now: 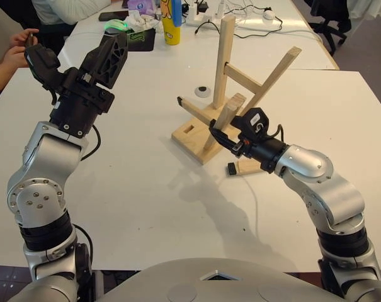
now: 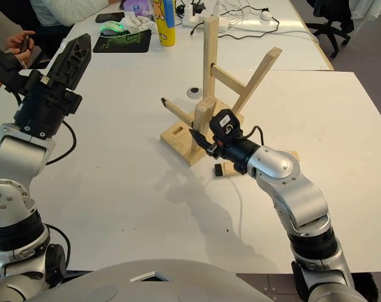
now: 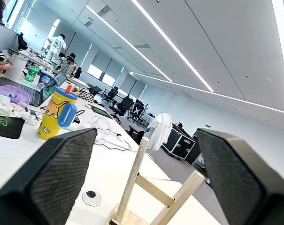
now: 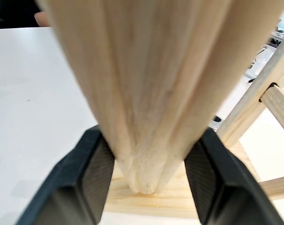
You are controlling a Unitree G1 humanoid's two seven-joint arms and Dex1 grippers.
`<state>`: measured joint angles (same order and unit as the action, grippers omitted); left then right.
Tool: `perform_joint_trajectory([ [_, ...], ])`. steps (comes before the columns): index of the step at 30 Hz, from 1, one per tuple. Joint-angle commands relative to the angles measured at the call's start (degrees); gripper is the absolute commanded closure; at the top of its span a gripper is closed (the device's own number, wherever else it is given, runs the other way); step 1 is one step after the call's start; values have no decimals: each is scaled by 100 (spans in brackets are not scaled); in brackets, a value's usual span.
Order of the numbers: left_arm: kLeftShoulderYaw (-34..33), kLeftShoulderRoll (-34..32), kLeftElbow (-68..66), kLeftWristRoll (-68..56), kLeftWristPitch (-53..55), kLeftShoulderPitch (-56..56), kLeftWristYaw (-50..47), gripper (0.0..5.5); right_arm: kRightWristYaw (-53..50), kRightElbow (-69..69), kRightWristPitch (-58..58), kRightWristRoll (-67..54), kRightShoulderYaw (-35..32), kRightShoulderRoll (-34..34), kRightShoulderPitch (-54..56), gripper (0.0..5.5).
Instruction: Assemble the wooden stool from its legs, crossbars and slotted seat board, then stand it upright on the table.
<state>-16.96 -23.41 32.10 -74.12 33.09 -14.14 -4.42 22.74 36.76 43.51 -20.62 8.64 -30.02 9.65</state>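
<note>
The slotted seat board (image 1: pixel 189 133) lies flat on the white surface (image 1: pixel 146 189), near its middle, with the stool frame rising from it. One leg (image 1: pixel 224 60) stands upright in the board, a second leg (image 1: pixel 277 70) leans away to the right, and a crossbar (image 1: pixel 244 77) joins the two. The right gripper (image 4: pixel 149 176) is raised above the board, its jaws clenched on a shorter, tilted leg (image 4: pixel 146 84) whose lower end meets the board. A loose wooden piece (image 1: pixel 248 166) lies on the surface under that wrist. The left gripper (image 1: pixel 75 53) hangs raised over the left side of the surface, well apart from the stool, its jaws released and spread wide. A yellow bottle (image 1: pixel 171 25) stands at the far edge
</note>
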Motion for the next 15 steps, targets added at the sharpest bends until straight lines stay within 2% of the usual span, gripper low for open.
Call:
perform_joint_trajectory([
  [1, -11, -23, 50, 56, -5, 43, -38, 158, -1, -673, -104, 388, 213, -172, -768, 345],
  [7, 15, -43, 27, 62, 24, -15, -62, 158, 59, -1664, -335, 650, 830, -158, -913, 345],
  [11, -12, -78, 53, 34, 40, -6, -79, 158, 262, -2196, -203, 315, 703, -155, -1032, 345],
  [15, -15, -91, 40, 20, 55, 4, -61, 158, 566, -2408, -430, 326, 817, -496, -1265, 345],
])
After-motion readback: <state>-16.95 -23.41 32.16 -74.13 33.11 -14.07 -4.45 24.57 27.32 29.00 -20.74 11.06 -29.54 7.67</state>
